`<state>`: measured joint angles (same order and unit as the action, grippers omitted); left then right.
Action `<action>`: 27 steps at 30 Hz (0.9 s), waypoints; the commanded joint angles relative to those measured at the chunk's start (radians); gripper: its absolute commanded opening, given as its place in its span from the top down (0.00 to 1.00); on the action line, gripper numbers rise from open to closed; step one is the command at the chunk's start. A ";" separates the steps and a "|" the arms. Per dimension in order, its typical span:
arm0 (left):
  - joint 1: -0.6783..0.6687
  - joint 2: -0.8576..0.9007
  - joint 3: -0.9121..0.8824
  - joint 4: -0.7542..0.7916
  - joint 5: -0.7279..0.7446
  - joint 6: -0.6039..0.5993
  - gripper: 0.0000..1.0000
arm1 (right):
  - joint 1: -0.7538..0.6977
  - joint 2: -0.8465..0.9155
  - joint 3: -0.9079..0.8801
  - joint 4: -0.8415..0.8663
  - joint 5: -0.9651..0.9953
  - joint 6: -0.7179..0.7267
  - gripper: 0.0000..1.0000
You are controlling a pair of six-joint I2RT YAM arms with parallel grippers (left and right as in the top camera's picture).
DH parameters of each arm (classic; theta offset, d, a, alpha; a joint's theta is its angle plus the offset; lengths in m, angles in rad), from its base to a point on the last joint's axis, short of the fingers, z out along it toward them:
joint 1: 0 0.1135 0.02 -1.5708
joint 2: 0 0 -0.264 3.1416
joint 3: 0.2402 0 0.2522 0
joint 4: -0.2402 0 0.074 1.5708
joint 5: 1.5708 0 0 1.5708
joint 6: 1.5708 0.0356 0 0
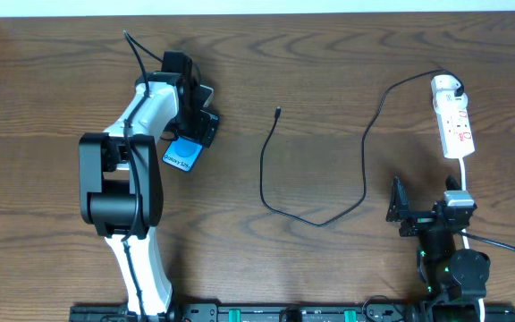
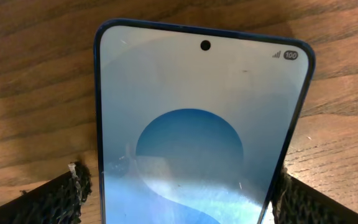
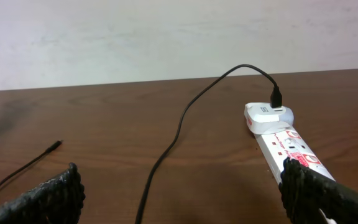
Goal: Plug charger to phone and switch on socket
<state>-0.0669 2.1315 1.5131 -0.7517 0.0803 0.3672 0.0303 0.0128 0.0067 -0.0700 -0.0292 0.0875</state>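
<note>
The phone [image 1: 182, 156] lies flat on the wooden table, screen lit white with a blue blob; in the left wrist view the phone [image 2: 191, 112] fills the middle. My left gripper [image 1: 204, 123] [image 2: 179, 199] is open and straddles it. A strip of wood shows beside the left finger [image 2: 61, 199], and the right finger is at the phone's edge. The charger [image 1: 263, 174] [image 3: 173, 140] curls across the table's middle. Its connector tip [image 1: 278, 112] [image 3: 58, 144] lies free, and its white plug [image 1: 446, 87] [image 3: 267, 115] sits in the socket [image 1: 459, 130] [image 3: 284, 146]. My right gripper [image 1: 426, 199] [image 3: 182, 193] is open and empty, just before the socket.
A white cord [image 1: 464, 170] runs from the socket towards the right arm's base. The table's far edge meets a pale wall [image 3: 166, 37]. Bare wood lies between the phone and the cable loop.
</note>
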 commanded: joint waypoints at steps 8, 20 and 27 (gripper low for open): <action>0.007 0.031 -0.017 -0.055 0.066 -0.089 0.05 | 0.008 -0.005 -0.001 -0.004 0.001 0.009 0.01; 0.007 0.031 -0.017 -0.062 0.066 -0.584 0.09 | 0.008 -0.005 -0.001 -0.004 0.001 0.009 0.01; 0.004 0.031 -0.017 -0.074 0.067 -0.792 0.09 | 0.008 -0.005 -0.001 -0.004 0.001 0.009 0.01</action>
<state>-0.0662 2.1319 1.5158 -0.8074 0.1059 -0.2623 0.0303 0.0128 0.0067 -0.0700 -0.0292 0.0875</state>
